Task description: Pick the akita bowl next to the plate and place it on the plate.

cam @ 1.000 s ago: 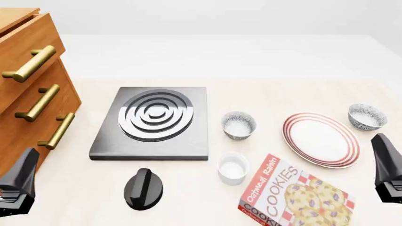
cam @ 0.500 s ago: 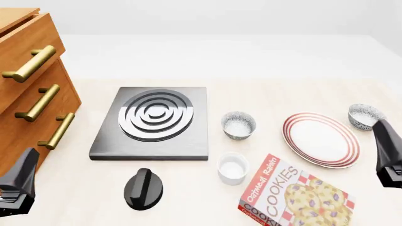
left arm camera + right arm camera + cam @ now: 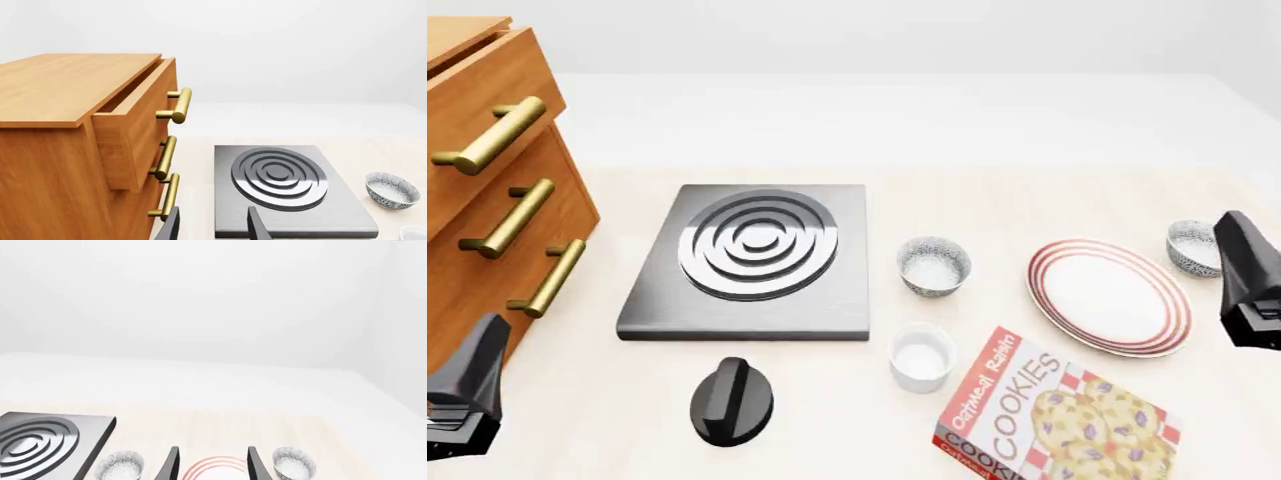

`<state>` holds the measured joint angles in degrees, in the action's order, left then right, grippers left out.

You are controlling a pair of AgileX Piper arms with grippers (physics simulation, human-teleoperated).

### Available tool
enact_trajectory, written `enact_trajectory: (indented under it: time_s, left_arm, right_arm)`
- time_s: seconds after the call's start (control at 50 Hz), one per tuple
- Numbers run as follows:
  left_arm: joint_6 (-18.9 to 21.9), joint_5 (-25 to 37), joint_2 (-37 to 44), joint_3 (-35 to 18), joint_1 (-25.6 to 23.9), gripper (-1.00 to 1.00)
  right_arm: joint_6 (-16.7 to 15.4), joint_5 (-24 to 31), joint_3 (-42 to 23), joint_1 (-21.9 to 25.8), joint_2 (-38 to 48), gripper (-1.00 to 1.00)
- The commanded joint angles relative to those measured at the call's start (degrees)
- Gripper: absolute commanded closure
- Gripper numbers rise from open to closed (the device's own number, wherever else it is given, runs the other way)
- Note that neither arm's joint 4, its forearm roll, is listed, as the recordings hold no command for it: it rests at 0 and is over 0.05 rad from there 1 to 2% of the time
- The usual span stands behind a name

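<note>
The akita bowl [image 3: 1192, 247], speckled grey with a white inside, stands just right of the red-ringed plate [image 3: 1108, 296]; its right side is hidden behind my right gripper [image 3: 1248, 285]. From the right wrist camera, that bowl [image 3: 293, 463] lies just outside one finger, and the plate [image 3: 213, 464] shows between the open fingers of the right gripper [image 3: 212, 467], which hold nothing. A look-alike bowl [image 3: 934, 265] sits left of the plate. My left gripper [image 3: 467, 395] rests at the front left, open and empty [image 3: 212, 230].
A black stove plate [image 3: 754, 260] lies mid-table with a black knob [image 3: 731, 400] in front of it. A small white cup [image 3: 922, 355] and a cookie box [image 3: 1054, 415] sit near the front. A wooden drawer cabinet [image 3: 494, 200] fills the left side.
My right gripper has moved forward along the table's right edge and now covers part of the akita bowl. The left arm and the objects have stayed still.
</note>
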<state>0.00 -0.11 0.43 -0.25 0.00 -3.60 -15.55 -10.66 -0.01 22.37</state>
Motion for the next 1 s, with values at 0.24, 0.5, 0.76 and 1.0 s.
enact_trajectory:
  time_s: [0.24, 0.5, 0.76, 1.0]
  left_arm:
    - [0.0, 0.0, 0.0, 0.0, 0.0, -1.0]
    - [0.0, 0.0, 0.0, 0.0, 0.0, -1.0]
    - [0.0, 0.0, 0.0, 0.0, 0.0, -1.0]
    - [0.0, 0.0, 0.0, 0.0, 0.0, -1.0]
  right_arm:
    - [-0.6, -5.3, -3.7, -0.1, 8.9, -1.0]
    - [-0.8, -8.7, -5.8, -1.1, 15.2, -1.0]
    - [-0.9, -11.5, -7.7, -1.4, 20.8, -1.0]
    - [-0.6, -13.3, -10.1, -2.2, 26.1, -1.0]
